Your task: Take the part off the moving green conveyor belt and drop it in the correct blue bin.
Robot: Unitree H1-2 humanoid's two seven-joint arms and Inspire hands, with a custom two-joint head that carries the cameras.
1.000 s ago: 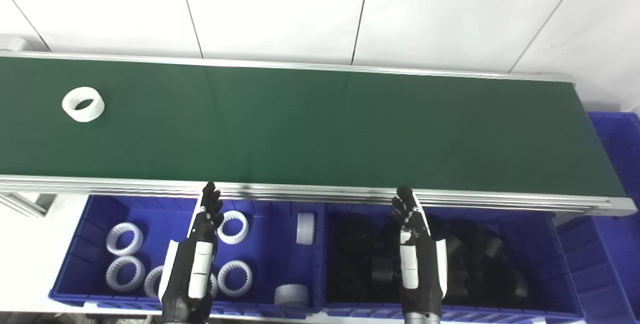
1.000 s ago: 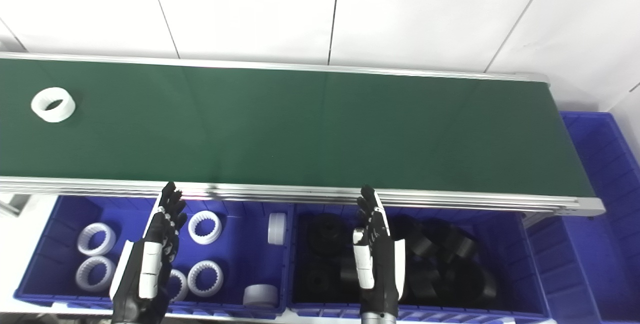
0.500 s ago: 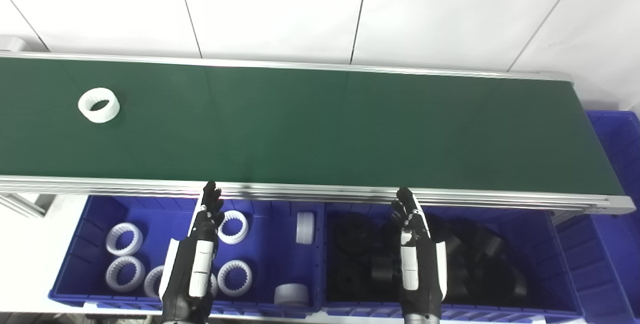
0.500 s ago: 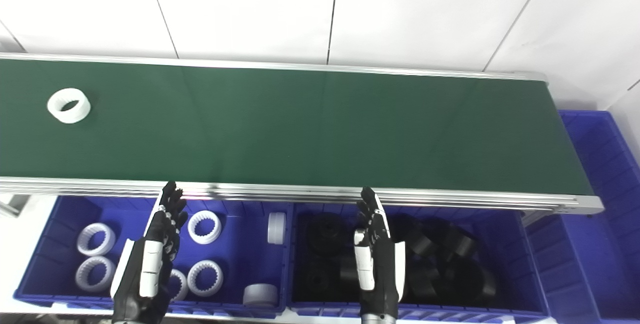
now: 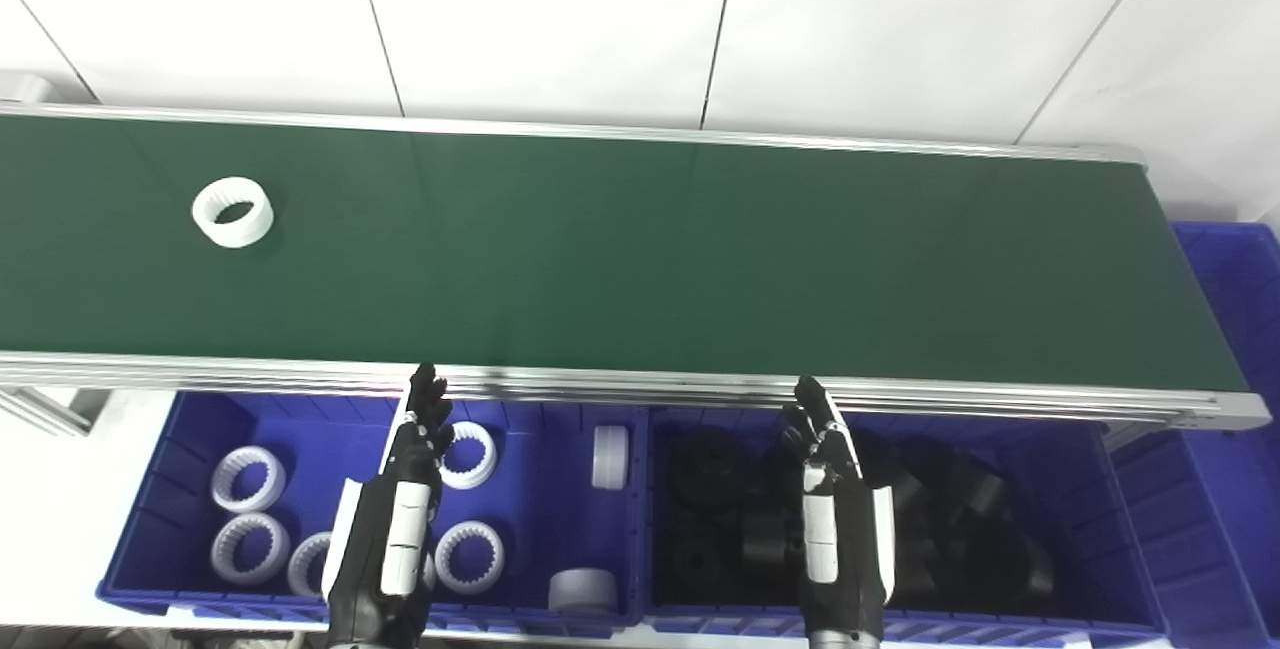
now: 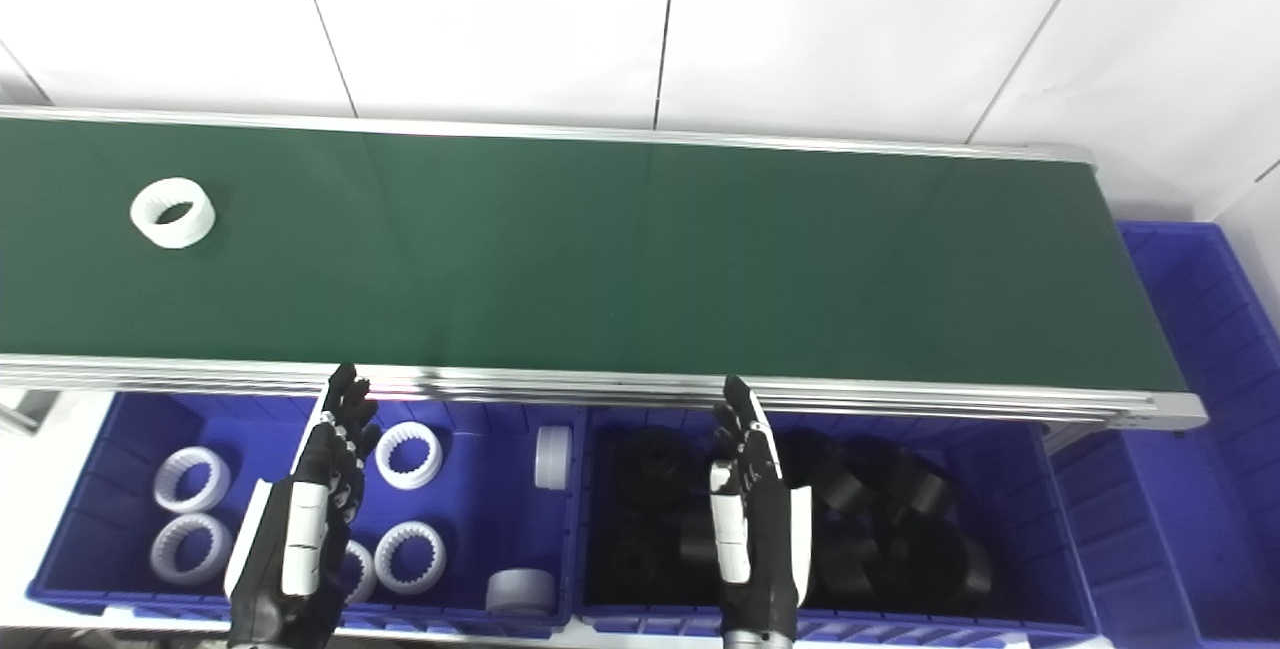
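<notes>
Both hands, left hand (image 5: 400, 519) and right hand (image 5: 835, 519), hover open, empty.

Bright, even light; slightly soft focus

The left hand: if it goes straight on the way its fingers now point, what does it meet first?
Probably the conveyor's aluminium side rail, just ahead of the left hand; if it passes above, bare green conveyor belt. Height is unclear.

Left robot hand (image 5: 400, 519) and right robot hand (image 5: 830, 519) extended, empty, fingers apart.
</notes>
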